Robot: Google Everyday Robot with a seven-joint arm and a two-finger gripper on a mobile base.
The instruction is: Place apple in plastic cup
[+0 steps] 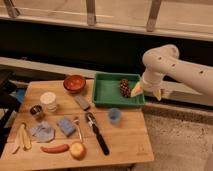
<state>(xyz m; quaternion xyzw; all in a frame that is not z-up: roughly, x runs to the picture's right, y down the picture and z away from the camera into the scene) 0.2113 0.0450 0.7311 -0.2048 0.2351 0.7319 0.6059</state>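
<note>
The apple [77,150], small, round and yellow-orange with a reddish blush, lies near the front edge of the wooden table [130,142]. The light blue plastic cup [115,116] stands upright toward the table's right side, just in front of the green tray. My gripper [147,92] hangs from the white arm at the right, above the tray's right end and the table's right edge, well away from both apple and cup. It holds nothing that I can see.
A green tray [107,90] holds a dark pinecone-like item [124,87]. Also on the table: red bowl [75,82], white cup [48,100], small metal cup [36,111], blue cloths [66,126], black-handled utensil [97,134], red sausage [55,148], banana [22,137].
</note>
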